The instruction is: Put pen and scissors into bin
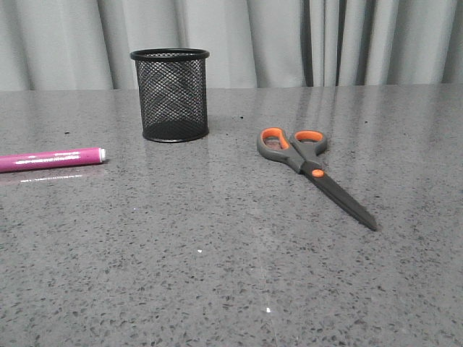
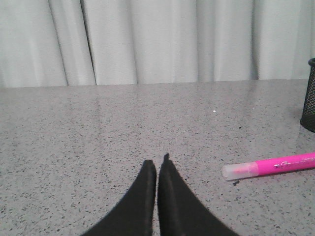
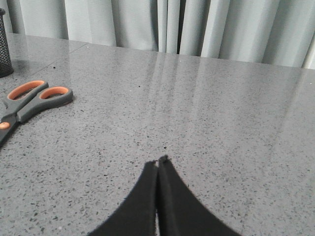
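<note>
The black wire-mesh bin (image 1: pixel 171 95) stands upright at the back of the grey table, left of centre. The magenta pen (image 1: pixel 51 159) lies flat at the far left edge of the front view, white end pointing right. The scissors (image 1: pixel 311 170) lie closed right of the bin, orange-lined loops toward the back, blades pointing front right. No gripper shows in the front view. My left gripper (image 2: pixel 157 164) is shut and empty, with the pen (image 2: pixel 275 165) lying beside it and the bin's edge (image 2: pixel 310 96) beyond. My right gripper (image 3: pixel 158 163) is shut and empty, the scissors (image 3: pixel 30 98) well off to its side.
Grey speckled stone table (image 1: pixel 217 275) with a pale pleated curtain (image 1: pixel 289 40) behind its far edge. Nothing else lies on the table between the bin, pen and scissors.
</note>
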`<action>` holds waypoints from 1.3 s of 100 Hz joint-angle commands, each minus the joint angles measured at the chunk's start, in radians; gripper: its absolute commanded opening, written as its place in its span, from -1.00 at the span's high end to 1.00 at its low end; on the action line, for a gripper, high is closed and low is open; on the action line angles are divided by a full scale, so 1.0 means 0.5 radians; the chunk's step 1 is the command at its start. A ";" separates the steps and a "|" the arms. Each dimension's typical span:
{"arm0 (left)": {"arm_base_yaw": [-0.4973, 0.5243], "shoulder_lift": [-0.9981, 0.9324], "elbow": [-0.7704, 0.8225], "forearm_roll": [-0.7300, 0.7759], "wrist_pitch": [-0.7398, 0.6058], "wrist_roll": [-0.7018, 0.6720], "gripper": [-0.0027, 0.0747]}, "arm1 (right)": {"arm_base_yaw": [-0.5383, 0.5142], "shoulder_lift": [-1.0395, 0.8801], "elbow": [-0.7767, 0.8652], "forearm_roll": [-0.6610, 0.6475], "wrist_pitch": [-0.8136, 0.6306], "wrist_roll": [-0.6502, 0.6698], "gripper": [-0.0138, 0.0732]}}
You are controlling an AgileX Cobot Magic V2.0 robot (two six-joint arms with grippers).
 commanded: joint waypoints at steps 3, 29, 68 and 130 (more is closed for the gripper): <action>0.006 -0.066 0.083 -0.013 -0.156 -0.014 0.98 | -0.015 -0.040 0.027 -0.020 -0.162 -0.011 0.86; 0.006 -0.066 0.083 -0.013 -0.156 -0.014 0.98 | -0.015 -0.040 0.027 -0.020 -0.162 -0.011 0.86; 0.006 -0.066 0.083 -0.013 -0.156 -0.014 0.98 | -0.015 -0.040 0.027 -0.020 -0.162 -0.011 0.86; 0.006 -0.066 0.083 -0.434 -0.157 -0.014 0.98 | -0.015 -0.040 0.027 0.185 -0.331 -0.006 0.86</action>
